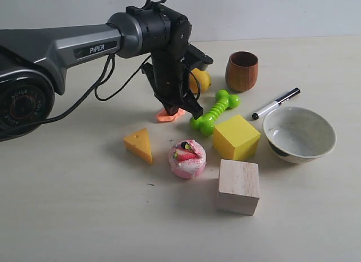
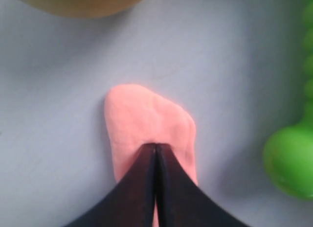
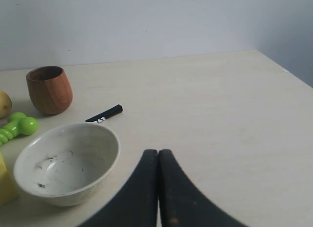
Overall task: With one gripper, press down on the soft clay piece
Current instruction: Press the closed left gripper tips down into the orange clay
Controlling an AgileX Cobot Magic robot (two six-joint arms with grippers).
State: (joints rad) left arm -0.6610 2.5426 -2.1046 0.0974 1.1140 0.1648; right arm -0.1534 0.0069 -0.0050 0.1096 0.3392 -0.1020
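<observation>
The grey-and-black left arm reaches in and bends steeply down. Its black two-fingered gripper (image 1: 179,107) is closed, gripping nothing, tips on the flat, matte, irregular salmon-orange clay lump (image 2: 146,117), which lies just beside the ribbed green bone toy (image 1: 214,110). The right gripper (image 3: 158,154), closed and empty, hangs near the white bowl (image 3: 100,180).

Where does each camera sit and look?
Exterior: off the arms, looking down over the table; shows the left arm.
Left wrist: on that arm, facing straight down at the soft clay piece; shows the shut left gripper.
Right wrist: low, facing across the table past the bowl; shows the shut right gripper.
Shared: exterior and left wrist both see that clay.
</observation>
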